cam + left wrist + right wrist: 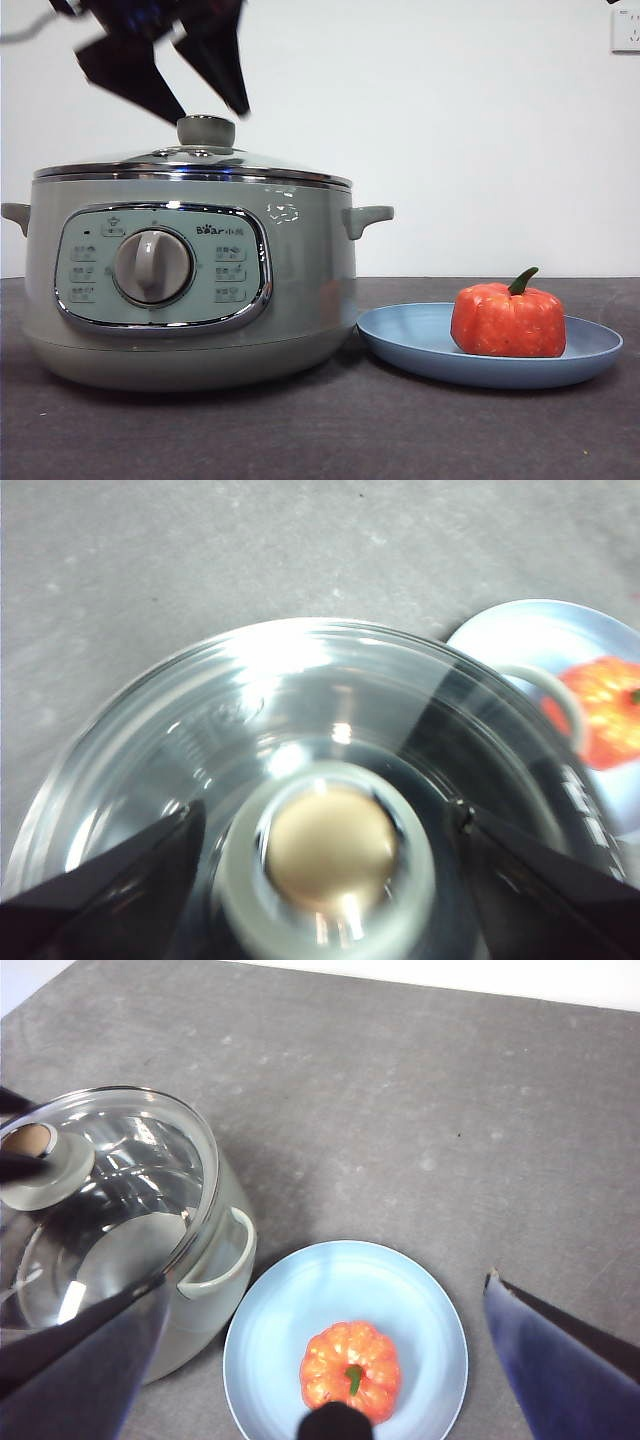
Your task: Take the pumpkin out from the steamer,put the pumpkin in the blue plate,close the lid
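Lid (190, 165) seated on steamer (190, 290), blocking the pot opening from above. Left gripper (175, 85) right over the knob (206, 130), fingers (110, 880) spread either side, gap around knob free. Blue plate (420, 340) just beside steamer, almost under its side handle (368, 218); tight between them. Pumpkin (508, 320) filling plate centre. Bench (420, 1110) beyond open.
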